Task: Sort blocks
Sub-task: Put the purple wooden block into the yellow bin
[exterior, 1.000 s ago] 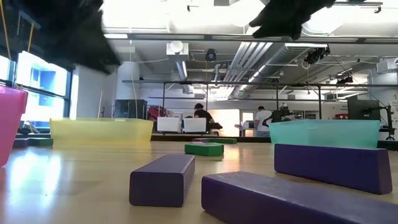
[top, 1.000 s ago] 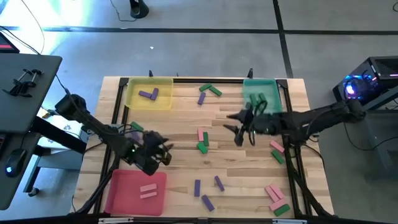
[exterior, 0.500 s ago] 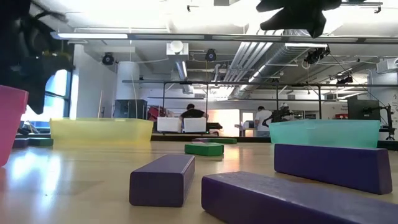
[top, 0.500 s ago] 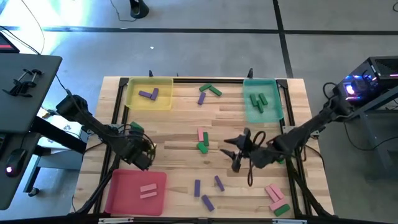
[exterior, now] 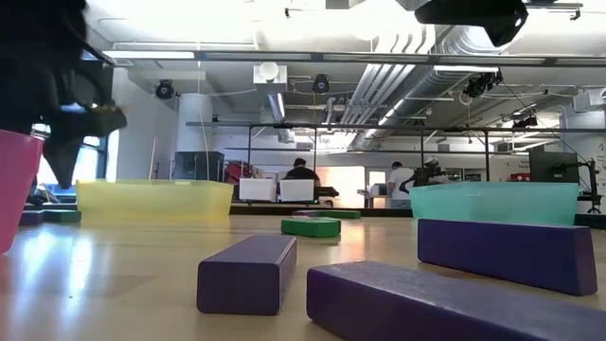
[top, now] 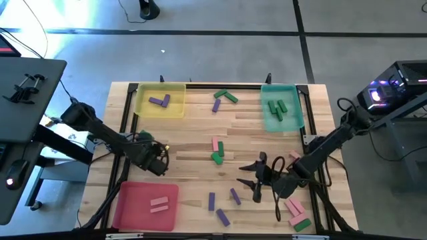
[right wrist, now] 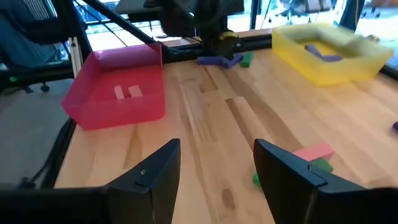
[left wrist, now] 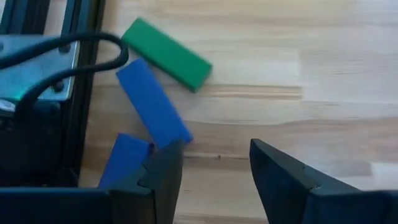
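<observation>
- The left gripper (top: 160, 159) hangs over the left side of the wooden table (top: 247, 127), between the yellow tray (top: 160, 100) and the pink tray (top: 145, 205); its fingers (left wrist: 163, 175) stand apart with nothing between them.
- In the left wrist view, a green block (left wrist: 166, 53) and two purple blocks (left wrist: 152, 102) lie on the wood beside the table's black frame, just ahead of those open fingers.
- The right gripper (top: 252, 179) hovers over the lower middle of the table; its fingers (right wrist: 283, 168) are spread and hold nothing.
- The yellow tray holds purple blocks (top: 159, 101), the teal tray (top: 281, 107) holds green blocks (top: 277, 108), and the pink tray holds two pink blocks (top: 159, 204).
- Loose on the table: a purple block and two green ones (top: 225, 97) near the far edge between the yellow and teal trays, and a pink block (top: 215, 144) next to a green pair (top: 218, 155) at the centre.
- Three more purple blocks (top: 222, 203) lie near the front edge, just left of the right gripper.
- Pink blocks with a green one (top: 295, 212) sit at the front right corner, partly under the right arm.
- In the low view, the three purple blocks (exterior: 248, 273) fill the foreground, with a green one (exterior: 311, 226) farther back.
- People (exterior: 301, 175) show in the room beyond the table.
</observation>
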`<state>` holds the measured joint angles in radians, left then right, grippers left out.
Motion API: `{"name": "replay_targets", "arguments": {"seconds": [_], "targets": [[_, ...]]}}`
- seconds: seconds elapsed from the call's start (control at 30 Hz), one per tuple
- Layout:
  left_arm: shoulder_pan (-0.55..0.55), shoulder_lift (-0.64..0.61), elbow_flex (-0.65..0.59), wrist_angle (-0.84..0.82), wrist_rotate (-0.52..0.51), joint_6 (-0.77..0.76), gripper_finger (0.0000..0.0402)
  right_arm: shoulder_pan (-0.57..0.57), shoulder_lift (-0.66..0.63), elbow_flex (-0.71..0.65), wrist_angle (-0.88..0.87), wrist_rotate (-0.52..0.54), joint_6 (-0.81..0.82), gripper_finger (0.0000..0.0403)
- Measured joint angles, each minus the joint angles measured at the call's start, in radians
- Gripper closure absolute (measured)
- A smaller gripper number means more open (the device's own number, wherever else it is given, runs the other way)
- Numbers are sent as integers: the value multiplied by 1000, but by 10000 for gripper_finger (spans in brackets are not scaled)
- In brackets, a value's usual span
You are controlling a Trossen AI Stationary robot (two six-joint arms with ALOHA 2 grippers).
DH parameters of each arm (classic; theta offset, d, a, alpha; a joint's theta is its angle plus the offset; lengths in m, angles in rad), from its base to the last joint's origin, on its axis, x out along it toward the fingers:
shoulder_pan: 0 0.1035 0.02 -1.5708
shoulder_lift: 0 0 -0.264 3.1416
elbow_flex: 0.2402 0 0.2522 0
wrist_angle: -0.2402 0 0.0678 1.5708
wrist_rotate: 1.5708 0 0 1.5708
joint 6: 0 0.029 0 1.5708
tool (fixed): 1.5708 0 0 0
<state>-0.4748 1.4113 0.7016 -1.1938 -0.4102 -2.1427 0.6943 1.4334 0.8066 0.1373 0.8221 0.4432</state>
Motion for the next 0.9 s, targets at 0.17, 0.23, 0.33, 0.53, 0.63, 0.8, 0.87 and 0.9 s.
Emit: {"name": "replay_targets", "arguments": {"seconds": [0.17,0.23,0.33,0.53,0.63,0.8,0.87,0.9], "targets": [[60,72,-36,54,88,105,270,-7,0,0,22,68,-33,213],[71,110,-37,51,113,133,291,-14,0,0,39,82,-49,213],[77,174,-35,54,117,167,326,-26,0,0,62,87,-70,213],[62,332,-9,8,83,238,393,-46,0,0,71,88,-60,213],[38,378,80,-58,57,244,396,-47,0,0,72,88,-59,213],[34,367,137,-203,32,297,393,-47,0,0,83,87,-59,213],[45,343,131,-215,67,366,392,-47,0,0,87,86,-56,213],[51,333,131,-211,78,407,392,-47,0,0,86,86,-52,213]]}}
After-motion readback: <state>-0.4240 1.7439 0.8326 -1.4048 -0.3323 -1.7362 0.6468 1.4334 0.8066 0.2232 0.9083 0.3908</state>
